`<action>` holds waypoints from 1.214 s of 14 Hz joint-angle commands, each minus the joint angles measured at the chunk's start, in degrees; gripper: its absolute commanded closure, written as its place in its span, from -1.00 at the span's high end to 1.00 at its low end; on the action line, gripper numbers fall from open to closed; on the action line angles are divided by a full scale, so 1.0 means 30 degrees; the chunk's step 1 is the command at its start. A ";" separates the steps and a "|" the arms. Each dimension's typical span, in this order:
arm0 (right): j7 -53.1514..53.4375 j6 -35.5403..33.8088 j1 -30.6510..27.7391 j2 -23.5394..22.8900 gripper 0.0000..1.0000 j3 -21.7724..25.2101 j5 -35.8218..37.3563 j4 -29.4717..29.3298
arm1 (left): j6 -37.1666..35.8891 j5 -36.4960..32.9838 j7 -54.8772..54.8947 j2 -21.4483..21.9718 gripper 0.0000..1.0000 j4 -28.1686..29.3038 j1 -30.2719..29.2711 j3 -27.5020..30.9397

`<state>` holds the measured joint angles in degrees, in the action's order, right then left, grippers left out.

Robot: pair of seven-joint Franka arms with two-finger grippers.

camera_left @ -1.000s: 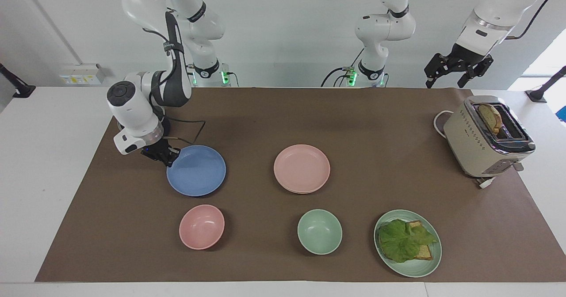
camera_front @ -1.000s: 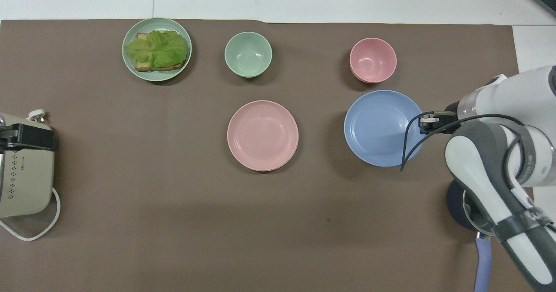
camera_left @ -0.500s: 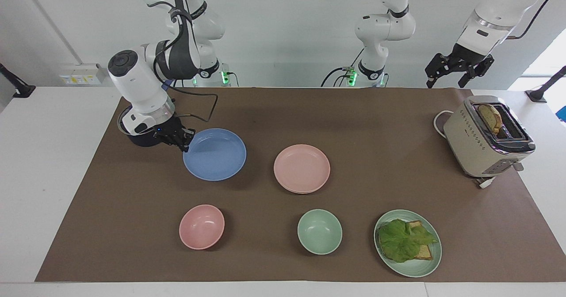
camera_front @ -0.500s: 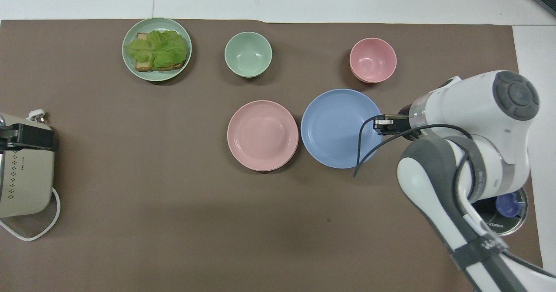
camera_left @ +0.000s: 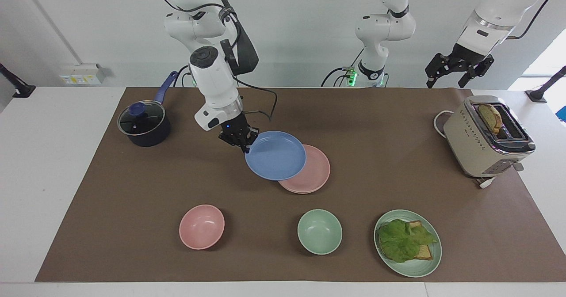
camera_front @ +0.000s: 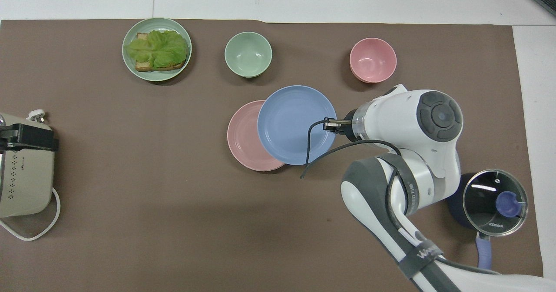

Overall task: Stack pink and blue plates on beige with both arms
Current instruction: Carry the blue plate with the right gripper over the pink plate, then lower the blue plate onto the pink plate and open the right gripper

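Note:
My right gripper (camera_left: 247, 146) is shut on the rim of the blue plate (camera_left: 276, 155), at the edge toward the right arm's end of the table. It holds the plate roughly level in the air, partly over the pink plate (camera_left: 316, 173). In the overhead view the blue plate (camera_front: 291, 124) covers about half of the pink plate (camera_front: 241, 140), with the right gripper (camera_front: 326, 124) at its rim. The pink plate lies on the brown mat in the middle of the table. The beige plate is hidden. My left gripper (camera_left: 444, 82) hangs open and empty, high above the toaster's end, waiting.
A dark pot with a glass lid (camera_left: 143, 127) stands toward the right arm's end. A pink bowl (camera_left: 201, 226), a mint green bowl (camera_left: 319, 231) and a green plate with lettuce and bread (camera_left: 407, 243) line the edge farthest from the robots. A toaster (camera_left: 486, 138) holds bread.
The right arm lifted the blue plate off the mat and carried it toward the middle, until it partly overlaps the pink plate. The pot came into view. The left arm stayed still.

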<state>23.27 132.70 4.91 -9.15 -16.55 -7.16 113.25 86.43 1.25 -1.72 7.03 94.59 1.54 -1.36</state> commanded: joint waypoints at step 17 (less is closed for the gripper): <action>-0.0401 0.3871 0.1997 -0.3395 -0.98 -0.0167 -0.0368 -0.0046 | -0.0392 -0.0036 0.0282 0.0090 1.00 -0.0242 -0.0307 -0.0132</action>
<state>23.27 143.09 11.12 -18.75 -16.67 -7.18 113.28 86.43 1.25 -1.72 7.03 94.59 1.52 -1.36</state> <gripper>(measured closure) 0.952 0.000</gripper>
